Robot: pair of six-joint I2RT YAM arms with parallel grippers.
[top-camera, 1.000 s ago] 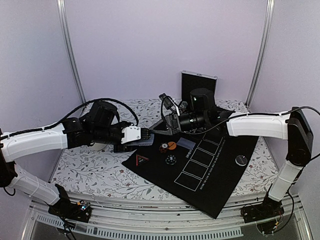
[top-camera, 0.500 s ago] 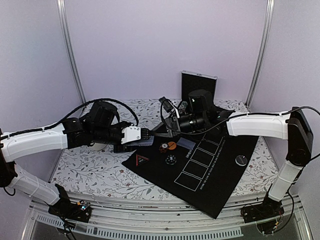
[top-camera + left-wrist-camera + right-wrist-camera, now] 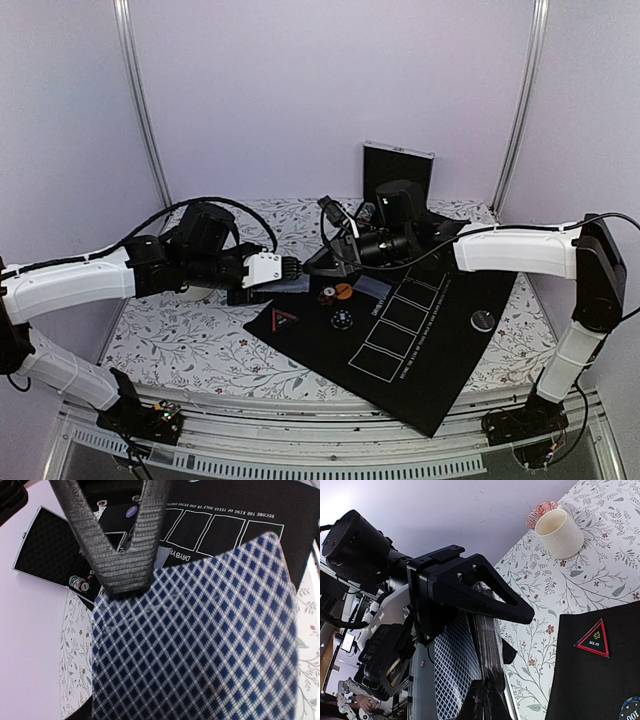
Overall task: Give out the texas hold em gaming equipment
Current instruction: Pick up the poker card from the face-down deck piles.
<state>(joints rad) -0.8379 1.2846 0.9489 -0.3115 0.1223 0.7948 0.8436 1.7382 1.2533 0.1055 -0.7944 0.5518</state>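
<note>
My left gripper [image 3: 288, 270] is part open around the deck of playing cards [image 3: 200, 645], held over the mat's far left corner; its blue-diamond back fills the left wrist view. My right gripper [image 3: 318, 263] meets the deck's end, its fingers [image 3: 125, 565] closed to a V on the top card's edge. The right wrist view shows the deck edge-on [image 3: 489, 640] and a lattice back [image 3: 456, 665]. On the black mat [image 3: 430, 340] lie an orange disc [image 3: 343, 291], a striped chip [image 3: 327, 297], a dark chip [image 3: 341, 319], a red ALL IN triangle [image 3: 285, 319], a black disc [image 3: 484, 320] and one card [image 3: 373, 288].
An open metal-edged case [image 3: 397, 165] stands at the back; it holds chips [image 3: 80, 584]. A cream cup [image 3: 559, 532] and a red-patterned bowl [image 3: 541, 511] sit on the floral cloth left of the mat. Card boxes [image 3: 400, 320] are printed on the mat.
My right gripper has moved slightly down at the deck and its fingers have come together on the deck's end. The left arm has held still.
</note>
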